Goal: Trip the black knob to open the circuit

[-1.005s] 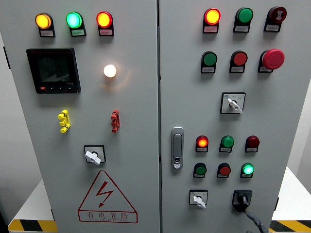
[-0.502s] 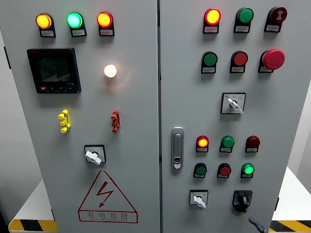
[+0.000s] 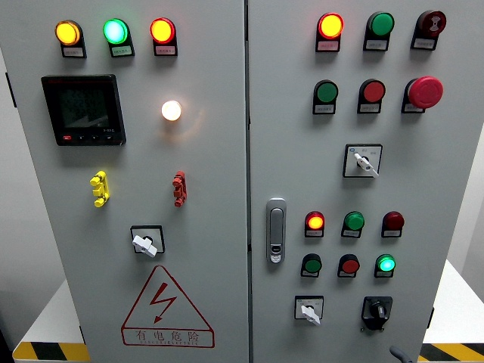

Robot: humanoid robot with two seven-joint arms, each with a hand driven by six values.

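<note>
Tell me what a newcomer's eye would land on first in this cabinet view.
The big red mushroom-shaped emergency button at the upper right of the right door stands out most, with the glowing round white lamp on the left door close behind. Low on the left door sits the red triangular lightning warning sign. The small black rotary knob sits at the right door's bottom, untouched.

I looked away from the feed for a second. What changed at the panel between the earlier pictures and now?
The hand at the bottom right dropped away from the black knob and is now barely visible at the bottom edge, touching nothing. Nothing was grasped or released in view. The knob's pointer, the lit lamps and the white selector switches look unchanged.
</note>
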